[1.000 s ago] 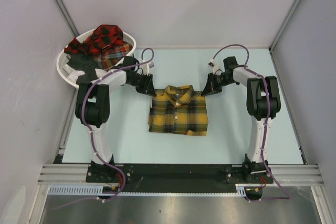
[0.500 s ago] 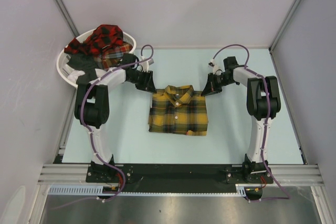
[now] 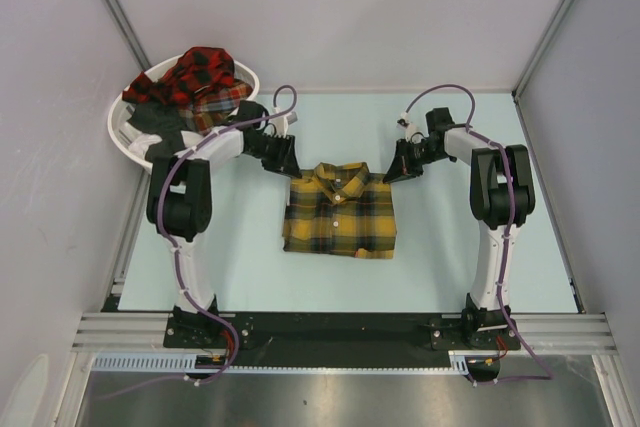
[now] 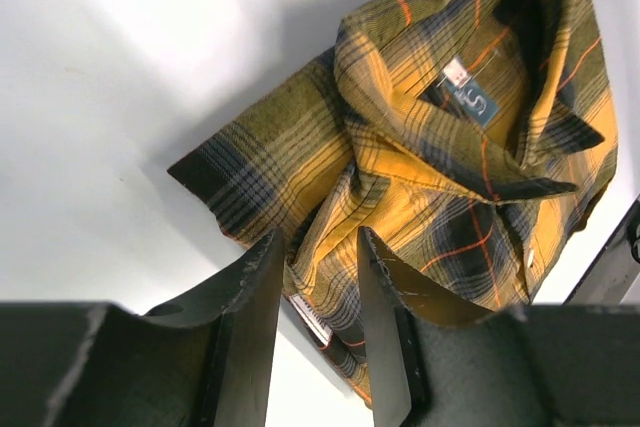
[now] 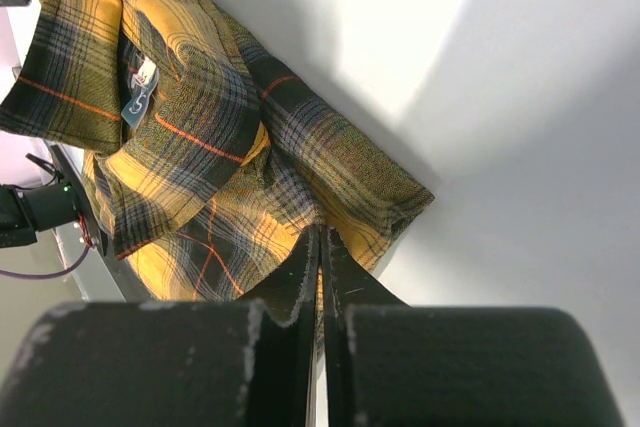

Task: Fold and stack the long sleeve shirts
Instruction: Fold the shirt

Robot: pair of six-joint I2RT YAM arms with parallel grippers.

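Mustard-yellow plaid shirt (image 3: 338, 209) lies folded flat on the pale surface (image 3: 450, 247), collar pointing away from the arm bases, slightly wider than long. Left gripper (image 4: 315, 247) at its left collar-end corner, fingers apart. Right gripper (image 5: 320, 235) at its right corner, fingers pressed together. Red-and-black shirts (image 3: 200, 72) heaped in a white basket (image 3: 118, 137) beyond its left corner.

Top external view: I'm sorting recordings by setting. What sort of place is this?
Probably a robot lab test cell, not a home: left arm and right arm bolted to a metal rail, plain enclosure walls, pale table with one yellow plaid shirt.
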